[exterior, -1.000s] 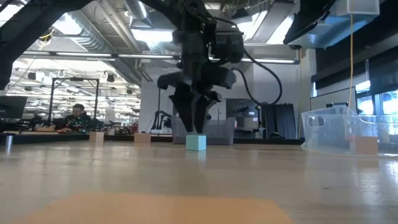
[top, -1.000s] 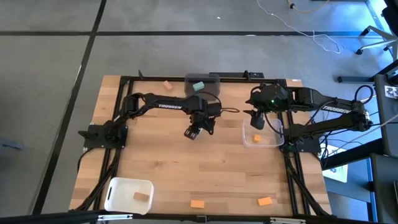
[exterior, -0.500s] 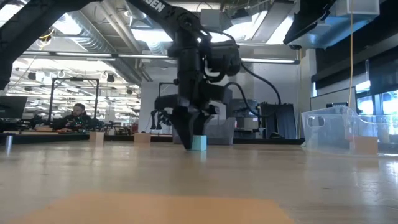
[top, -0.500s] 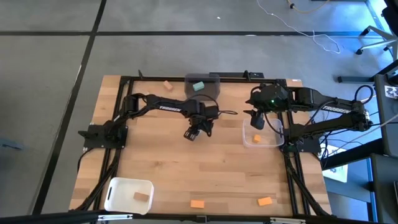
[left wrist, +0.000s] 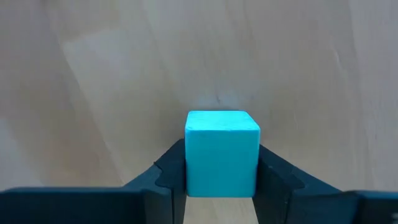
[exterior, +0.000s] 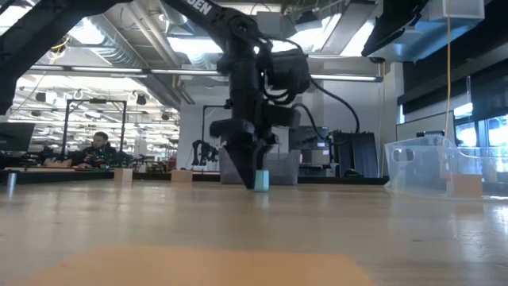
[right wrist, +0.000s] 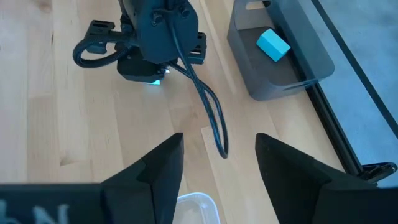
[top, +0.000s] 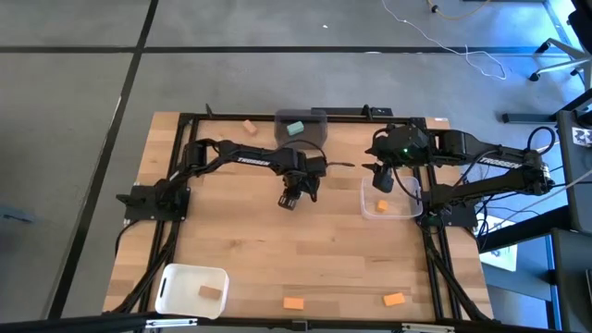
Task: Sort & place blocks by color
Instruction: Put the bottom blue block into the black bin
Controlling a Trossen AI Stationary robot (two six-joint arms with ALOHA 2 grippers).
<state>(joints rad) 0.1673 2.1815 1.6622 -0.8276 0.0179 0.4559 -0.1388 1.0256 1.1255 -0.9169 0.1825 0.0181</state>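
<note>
The teal block (left wrist: 222,152) sits on the worktop (top: 333,250) near its centre, squarely between the left gripper's (left wrist: 222,174) fingers (left wrist: 174,171), which press both its side faces. The dark grey bin (top: 302,124) lies toward twelve o'clock. The right gripper (right wrist: 217,168) waits, fingers apart.

Robotics lab: exposed ceiling ducts (exterior: 119,48), workbenches (exterior: 71,165).

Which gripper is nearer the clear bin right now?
Right. The right gripper hangs open at the clear bin's edge; the left gripper is off toward mid-table, fingers around a teal block.
</note>
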